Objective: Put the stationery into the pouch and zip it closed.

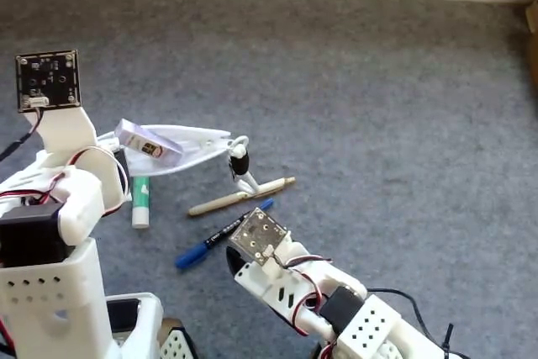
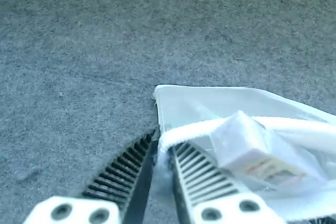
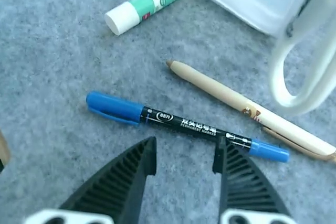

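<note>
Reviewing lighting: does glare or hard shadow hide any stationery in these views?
High view: even light over the carpet, faint shadows beside the beige pen and blue marker. Left wrist view: the white pouch and the small box on it glare brightly. Right wrist view: soft shadows under marker and pen, nothing hidden.
</note>
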